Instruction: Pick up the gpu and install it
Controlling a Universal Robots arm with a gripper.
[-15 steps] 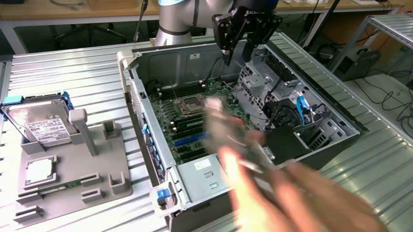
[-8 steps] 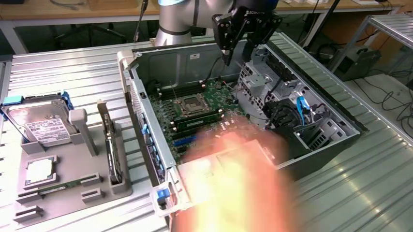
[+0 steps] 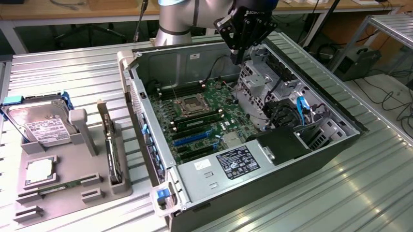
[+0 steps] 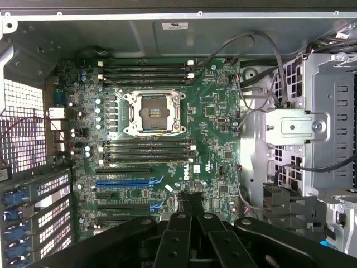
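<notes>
Gripper (image 3: 237,57): closing, the fingertips (image 4: 179,219) slightly apart with nothing between them. It hung above the open case (image 3: 132,84), at its far side, pointing down at the board (image 4: 217,145). No part was in its grasp, and it touched nothing.

Gpu (image 3: 113,154): not yet picked up. It stood on edge in a slot of the grey tray (image 3: 96,193) on the exterior view's left, outside the case and well apart from the gripper. Standing it upright appears intended to leave its top edge free for a grasp from above.

Case: laid on its side with the panel off, so that the board faced upward and the slots could be reached from overhead. The long blue slot (image 4: 125,182) was unoccupied, as were the black slots beside it. The socket (image 4: 153,111) was also bare.

Surroundings: the drive cage (image 4: 326,111) rose just beside the gripper, with loose cables (image 4: 268,56) looping between the cage and the board. In my judgement these narrowed the room on that side. The case wall stood between the tray and the board. On the tray, a hard drive (image 3: 42,126) sat beyond the gpu, with a grey post (image 3: 79,126) between them. A memory stick (image 3: 61,186) lay flat near the tray's front edge.
</notes>
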